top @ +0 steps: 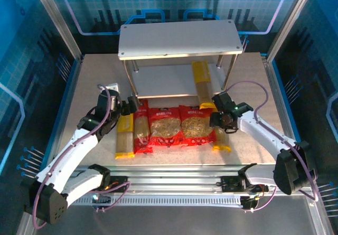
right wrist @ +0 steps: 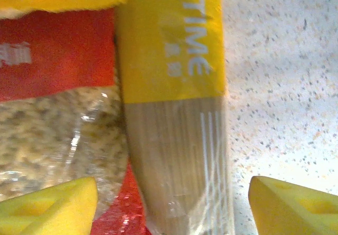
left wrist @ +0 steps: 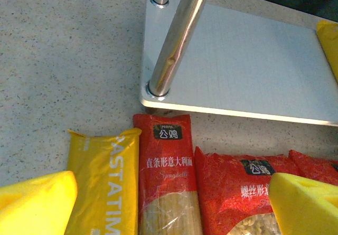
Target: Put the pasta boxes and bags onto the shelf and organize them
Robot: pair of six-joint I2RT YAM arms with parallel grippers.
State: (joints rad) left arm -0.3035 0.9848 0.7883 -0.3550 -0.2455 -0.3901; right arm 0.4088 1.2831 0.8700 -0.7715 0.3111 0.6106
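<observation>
The shelf (top: 179, 39) stands at twelve o'clock on the speckled, stone-look table (top: 84, 87): two flat pale grey boards with rounded corners on thin shiny metal legs. One long shelved yellow pack (top: 200, 82) lies lengthwise on the lower board toward its three o'clock end, its near end poking past the front edge. Just to the six o'clock side of the shelf the rest lie flat in a row, touching or nearly so. From nine to three o'clock they are the left yellow pack (top: 124, 134), the narrow red spaghetti pack (top: 141, 132), the left red bag (top: 165, 127), the right red bag (top: 196, 125), both crinkly plastic with clear windows of short beige pasta, and the right yellow pack (top: 222, 140). The left gripper (top: 129, 105) hangs over the far ends of the left yellow pack and the red spaghetti pack. Its yellow foam pads (left wrist: 37, 200) are spread wide, with both of those packs and part of a bag lying between them. The right gripper (top: 222, 120) sits over the right yellow pack, jaws parted. In its wrist view the glossy pack, with pale straight strands behind the window, runs between the wedge-shaped pads (right wrist: 293, 208). One pad is over the bag's edge and the other over bare table; whether they touch the pack I cannot tell.
</observation>
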